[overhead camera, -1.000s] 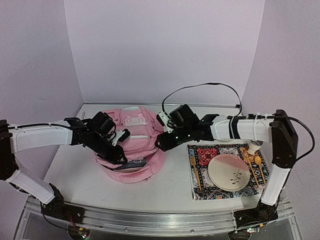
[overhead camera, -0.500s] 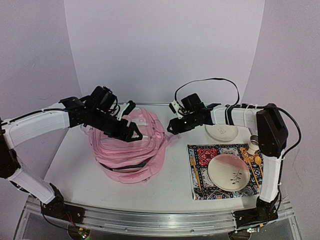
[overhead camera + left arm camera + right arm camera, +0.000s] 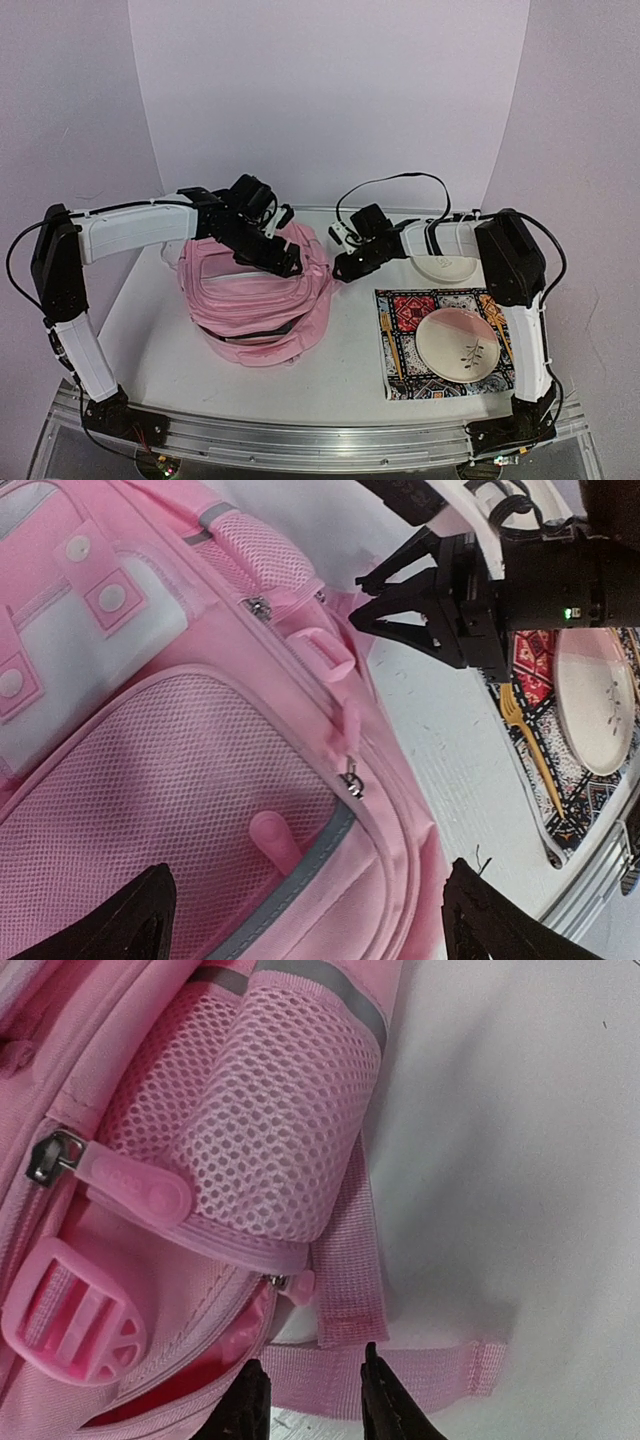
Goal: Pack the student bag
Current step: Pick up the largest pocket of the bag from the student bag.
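Top view: the student bag (image 3: pixel 255 305) lies slumped left of centre on the desk (image 3: pixel 150 345), its pink fabric creased and sagging, so it is judged soft and shapeless, likely to fold instead of lifting as one body. The left claw (image 3: pixel 288 265) reaches over its far edge and the right claw (image 3: pixel 338 272) sits just beside its right flank. A patterned mat (image 3: pixel 400 305) carrying a plate (image 3: pixel 462 343) lies well apart to the right. The main opening is not plainly shown here, and both claws are too small to read. Left wrist view: the left claw's fingers are spread wide over a mesh pocket (image 3: pixel 150 810) and hold nothing. The right claw, opposite, has its fingers parted over a pink strap at the bag's side. The metal zip slider (image 3: pixel 350 780) looks small and fiddly to pinch. Right wrist view: the right claw's fingers stand a little apart, empty, above a webbing strap (image 3: pixel 345 1260) trailing beside a rounded mesh side pocket (image 3: pixel 280 1130). The strap, the buckle (image 3: pixel 75 1310) and the rubbery pull tab (image 3: pixel 135 1190) are judged the firmest holds. The bag's interior is hidden, and whether the fingertips touch the webbing cannot be told.
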